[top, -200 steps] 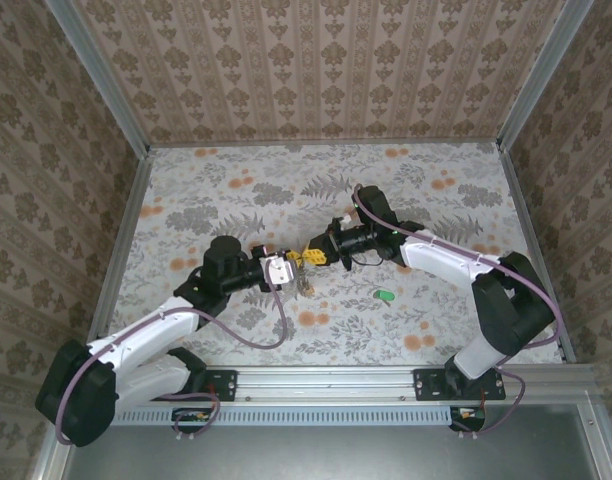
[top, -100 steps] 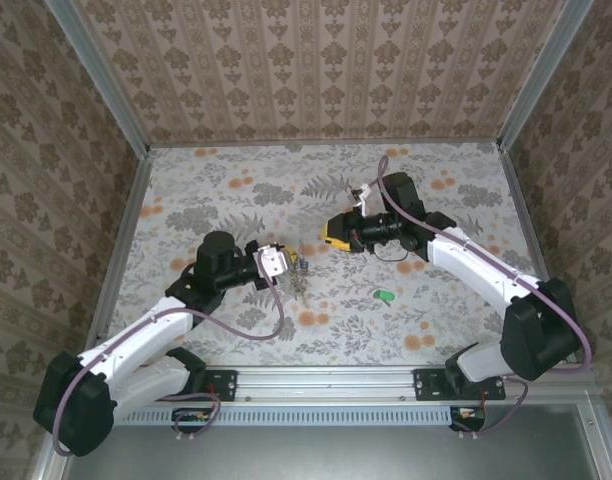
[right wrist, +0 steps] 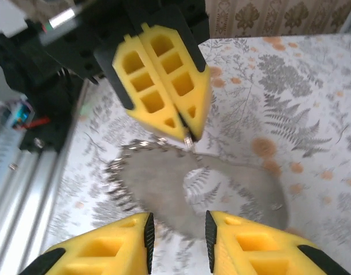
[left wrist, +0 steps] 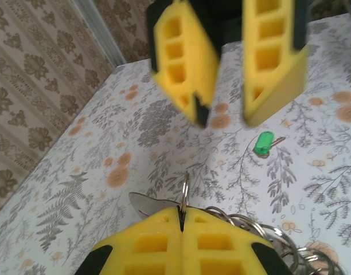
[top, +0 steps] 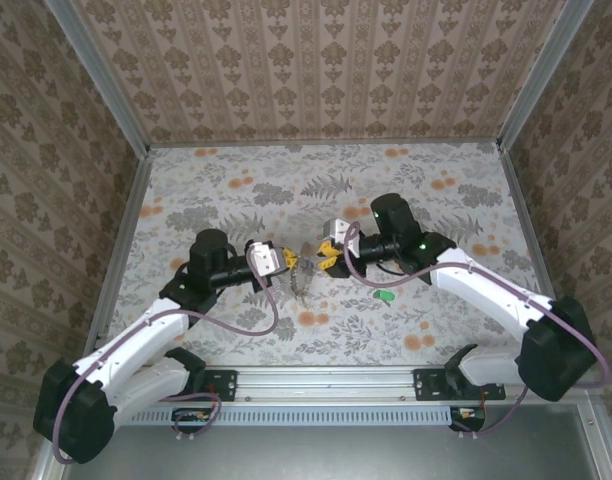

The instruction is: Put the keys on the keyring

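Observation:
My left gripper (top: 288, 262) is shut on the keyring (left wrist: 184, 190), a thin metal ring standing edge-on out of the closed yellow pads (left wrist: 221, 240). A bunch of rings and keys (top: 302, 284) hangs from it over the table; further rings (left wrist: 267, 228) trail to the right of the pads. My right gripper (top: 323, 256) faces the left one a short way off, open and holding nothing. From the right wrist, its fingers (right wrist: 101, 252) frame the left gripper (right wrist: 187, 130) and the blurred hanging bunch (right wrist: 158, 189). A green-headed key (top: 383, 295) lies alone on the table.
The floral tablecloth (top: 236, 190) is bare behind both arms. Patterned walls and metal rails (top: 121, 230) enclose the table on three sides. The green key (left wrist: 263, 142) lies on the cloth in front and right of the keyring.
My right gripper opened, pulled back to the upper right, then returned close to the left gripper. The left arm shifted slightly left, still holding the ring; the hanging bunch swings.

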